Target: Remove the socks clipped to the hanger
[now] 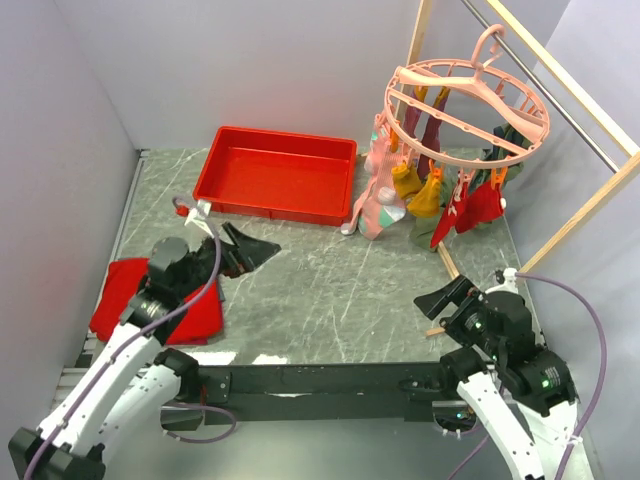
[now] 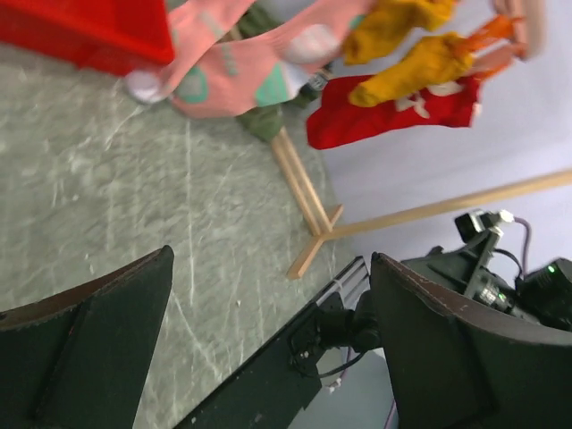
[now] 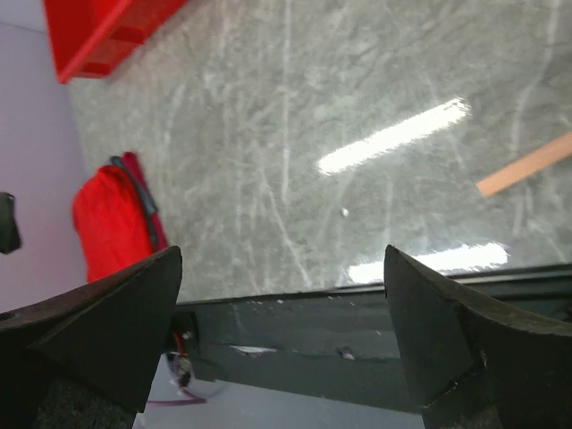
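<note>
The round pink hanger (image 1: 470, 100) hangs from the wooden-framed rail at the back right. Socks are clipped under it: pink with mint patches (image 1: 378, 205), mustard (image 1: 425, 195), maroon (image 1: 432, 130), red (image 1: 480, 205) and olive green (image 1: 425, 232). The left wrist view shows the pink sock (image 2: 232, 76), mustard socks (image 2: 420, 67) and red sock (image 2: 393, 116). My left gripper (image 1: 245, 250) (image 2: 271, 259) is open and empty, high over the table left of centre, far from the socks. My right gripper (image 1: 445, 305) (image 3: 281, 255) is open and empty near the front edge, below the hanger.
A red tray (image 1: 275, 170) stands at the back centre. A flat red cloth (image 1: 150, 290) (image 3: 112, 219) lies under the left arm. The wooden frame's rail (image 1: 560, 95) and its foot (image 2: 308, 206) stand at the right. Grey walls enclose the table.
</note>
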Robot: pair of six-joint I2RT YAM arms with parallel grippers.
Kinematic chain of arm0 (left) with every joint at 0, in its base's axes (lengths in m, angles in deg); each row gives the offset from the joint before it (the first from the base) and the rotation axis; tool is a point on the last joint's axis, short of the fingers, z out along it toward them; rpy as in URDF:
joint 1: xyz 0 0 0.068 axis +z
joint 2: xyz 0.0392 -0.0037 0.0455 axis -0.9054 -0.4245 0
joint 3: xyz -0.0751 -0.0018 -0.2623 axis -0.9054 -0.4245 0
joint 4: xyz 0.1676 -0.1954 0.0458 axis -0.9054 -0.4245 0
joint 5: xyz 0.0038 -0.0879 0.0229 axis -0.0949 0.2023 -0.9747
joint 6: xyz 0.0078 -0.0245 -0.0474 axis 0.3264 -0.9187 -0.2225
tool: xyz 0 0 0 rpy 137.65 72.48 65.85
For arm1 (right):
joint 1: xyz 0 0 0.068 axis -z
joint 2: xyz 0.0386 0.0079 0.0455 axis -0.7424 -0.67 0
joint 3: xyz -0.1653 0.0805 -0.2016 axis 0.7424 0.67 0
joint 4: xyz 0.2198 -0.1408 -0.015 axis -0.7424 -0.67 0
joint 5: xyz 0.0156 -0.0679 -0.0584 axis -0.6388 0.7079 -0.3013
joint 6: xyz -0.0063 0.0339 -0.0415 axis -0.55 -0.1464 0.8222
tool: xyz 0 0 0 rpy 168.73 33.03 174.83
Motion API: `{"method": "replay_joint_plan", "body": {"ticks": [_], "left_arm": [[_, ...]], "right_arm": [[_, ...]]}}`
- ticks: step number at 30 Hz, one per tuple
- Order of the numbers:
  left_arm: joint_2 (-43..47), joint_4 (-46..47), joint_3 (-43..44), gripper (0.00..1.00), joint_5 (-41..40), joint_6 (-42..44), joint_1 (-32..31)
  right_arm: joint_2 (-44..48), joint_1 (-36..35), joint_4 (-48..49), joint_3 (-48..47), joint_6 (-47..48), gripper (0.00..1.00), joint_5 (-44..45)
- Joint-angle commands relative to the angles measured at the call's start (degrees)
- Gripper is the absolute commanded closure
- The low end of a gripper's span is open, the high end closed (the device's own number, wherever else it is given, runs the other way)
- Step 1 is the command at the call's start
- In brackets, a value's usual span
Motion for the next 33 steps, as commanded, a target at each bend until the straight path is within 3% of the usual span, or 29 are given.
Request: {"method": "replay_joint_plan", "body": {"ticks": [1,7,12,15,18,20,24,28,33], "left_arm": [[-6.6,-9.1,5.3,0.04,-1.3,-1.0,0.0],[-13.5,-23.4,15.5,0.04,-3.6,3.5,0.5],[-10.3,-13.8,11.6,0.04,1.2,-1.2,1.6],[-10.7,-0.2,8.3,0.02,7.3,-3.7,1.6],[-17.3,1.6,13.6,0.01,7.3,-1.0,-1.4],[-23.3,-0.3,21.4,0.01,3.0,1.6,-6.6],[-34.6,4.9,29.2,0.01,0.5,4.6,-13.5],[-44.9,8.1,40.0,0.1,-4.3,10.5,-21.3],[-60.9,9.4,53.3,0.26,-6.0,17.7,-26.1]], "right_arm": [[-5.7,0.3,-4.5,-5.0,4.1,0.0,2.9],[-9.4,0.3,-5.2,-11.6,7.2,0.0,2.6],[-10.5,0.3,-4.4,-14.7,9.3,0.0,1.1],[-10.7,0.3,-5.2,-18.1,11.5,0.0,1.1],[-11.9,0.3,-5.9,-23.4,13.0,0.0,2.0],[-15.0,0.3,-7.4,-26.8,14.2,0.0,3.1],[-20.6,0.3,-9.3,-36.7,16.5,0.0,4.9],[-26.1,0.3,-9.0,-43.2,18.7,0.0,5.9],[-32.4,0.3,-10.0,-54.2,20.9,0.0,5.2]]}}
